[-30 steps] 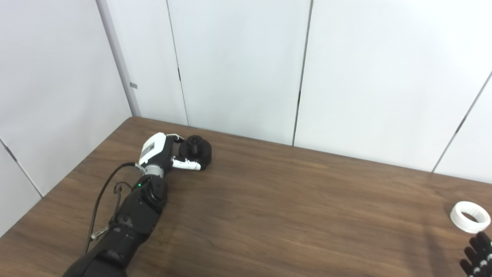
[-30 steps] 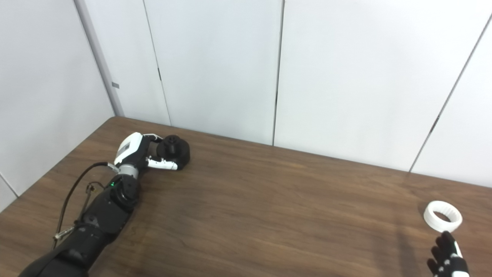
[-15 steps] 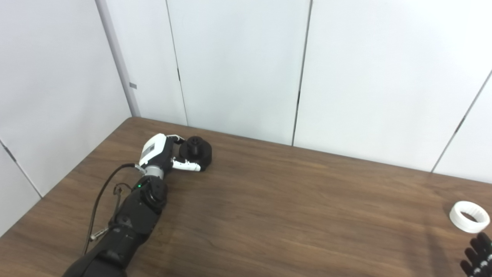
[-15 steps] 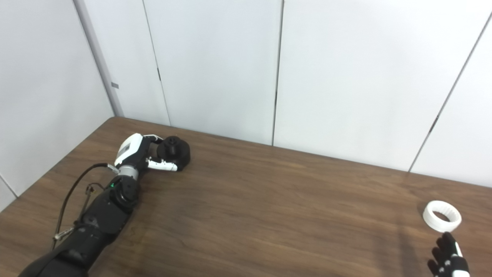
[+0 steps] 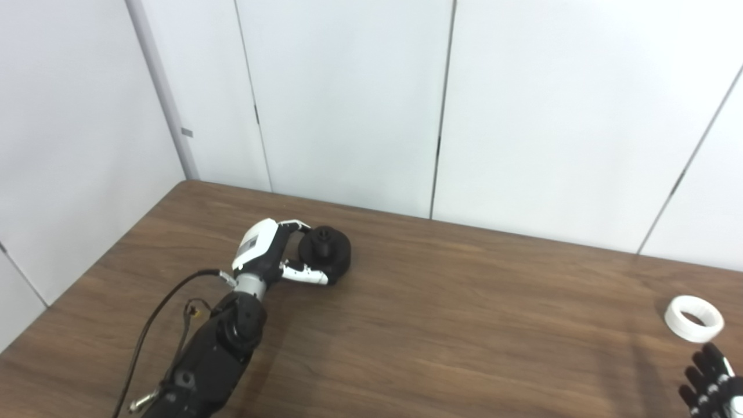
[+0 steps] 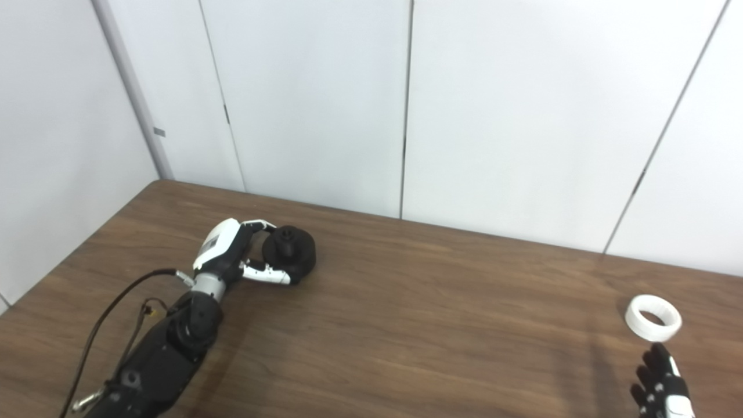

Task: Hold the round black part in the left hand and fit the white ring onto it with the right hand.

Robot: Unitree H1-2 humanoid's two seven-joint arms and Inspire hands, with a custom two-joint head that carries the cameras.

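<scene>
White ring point(image 6: 653, 317) is sitting ungrasped by the worktop's point(image 6: 406, 325) right edge, right robot hand point(image 6: 659, 386) spread empty; left robot hand point(image 6: 238, 255) cupping the round black part point(image 6: 289, 251) loosely, risking slipping.

My two head cameras sat side by side, looking down and forward from the near edge; both shared much of the table point(image 5: 441, 325) and the far wall point(image 6: 325, 104).

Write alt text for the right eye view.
The left hand wraps around a round black part on a brown table. Far right, a white ring lies untouched, with the right hand open just before it.
</scene>
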